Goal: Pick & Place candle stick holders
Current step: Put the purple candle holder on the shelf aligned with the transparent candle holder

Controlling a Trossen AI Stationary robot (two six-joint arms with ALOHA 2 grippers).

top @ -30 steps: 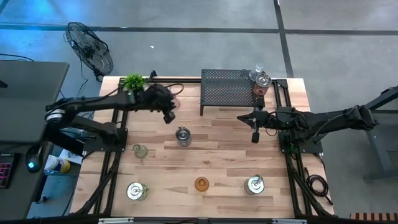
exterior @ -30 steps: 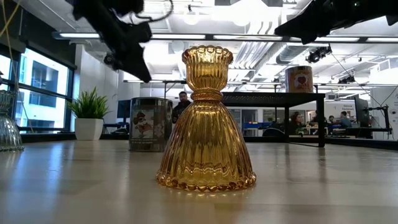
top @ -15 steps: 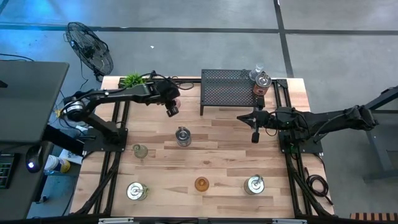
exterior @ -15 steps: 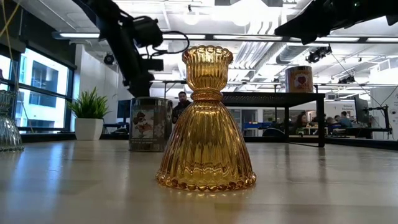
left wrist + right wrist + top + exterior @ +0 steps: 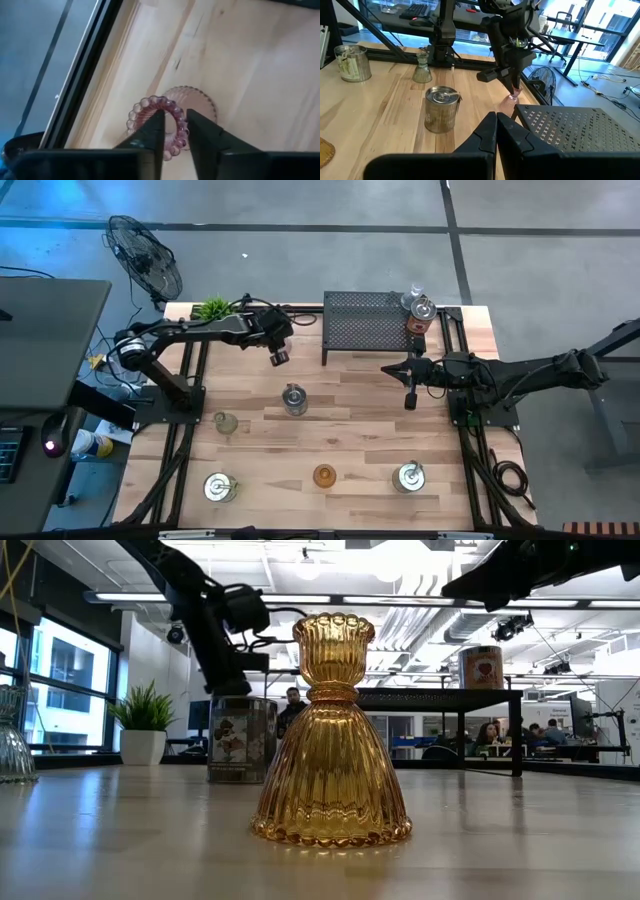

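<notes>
My left gripper (image 5: 278, 357) is at the far left of the table, beside the black mesh rack (image 5: 365, 325), shut on the pink glass holder (image 5: 150, 107). The holder also shows under the fingers in the right wrist view (image 5: 514, 94). My right gripper (image 5: 410, 396) hangs shut and empty in front of the rack. A silver holder (image 5: 293, 398) stands mid-table. The pale green one (image 5: 225, 422) stands to its left. Along the near edge stand a silver one (image 5: 218, 486), the amber one (image 5: 323, 475) and another silver one (image 5: 409, 476). My left gripper holds the pink holder by the beaded rim of its cup (image 5: 179, 120), one finger (image 5: 156, 131) inside the cup and one (image 5: 200, 135) outside. The fingers come from above, pointing down. The holder is upright; whether its base (image 5: 202, 102) is on the table, I cannot tell.
A clear glass holder (image 5: 413, 298) and a metal one (image 5: 420, 318) stand on the rack's right end. A green potted plant (image 5: 214, 309) is at the far left corner. In the low view the amber holder (image 5: 332, 735) fills the foreground, with a silver one (image 5: 242, 738) behind it.
My left gripper has gone a little toward the table's far and right edges and sunk lower at the pink holder. Its arm has swung round toward the far edge. My right arm has kept still.
</notes>
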